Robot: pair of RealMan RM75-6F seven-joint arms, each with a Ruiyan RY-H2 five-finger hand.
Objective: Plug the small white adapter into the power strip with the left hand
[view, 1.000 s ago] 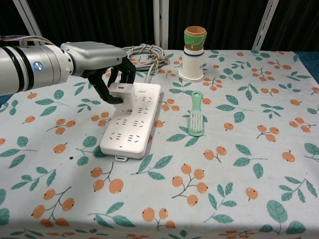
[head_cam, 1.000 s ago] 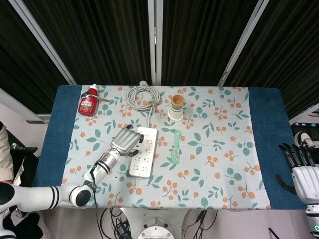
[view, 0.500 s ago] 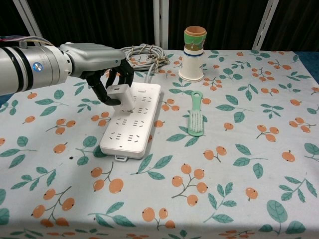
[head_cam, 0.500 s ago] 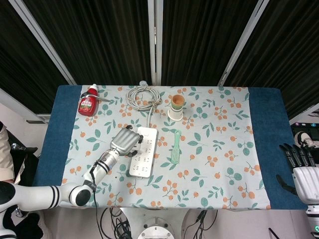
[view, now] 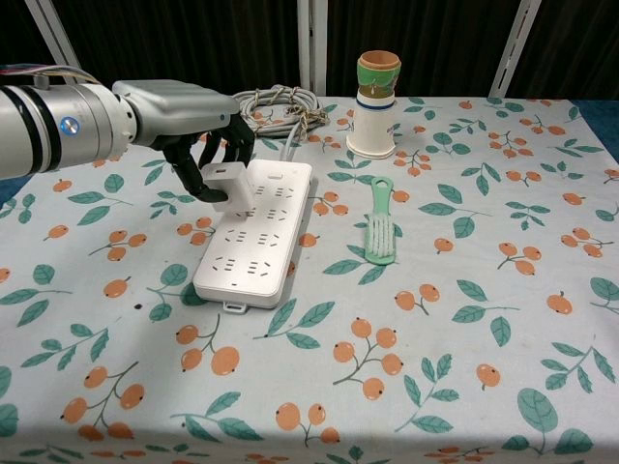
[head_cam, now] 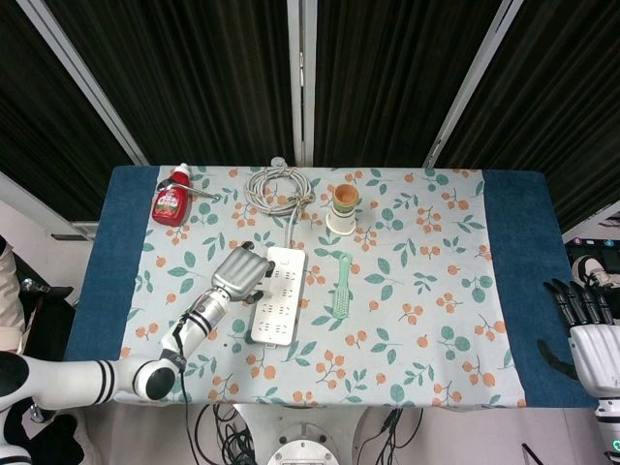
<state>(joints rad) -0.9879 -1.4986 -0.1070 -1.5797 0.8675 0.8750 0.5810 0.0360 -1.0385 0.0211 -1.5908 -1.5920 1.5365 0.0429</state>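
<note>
The white power strip lies lengthwise on the floral cloth, its cord running back to a coil. My left hand hovers over the strip's left far end and pinches the small white adapter between thumb and fingers. The adapter sits tilted at the strip's left edge; I cannot tell whether its prongs touch a socket. In the head view the hand hides the adapter. My right hand rests off the table's right edge, fingers apart, holding nothing.
A green brush lies right of the strip. A stack of paper cups stands behind it. A red bottle lies at the far left corner. The coiled cable sits at the back centre.
The left hand has shifted slightly left and back with the adapter, which now sits more over the strip's left edge. The right hand has not moved.
</note>
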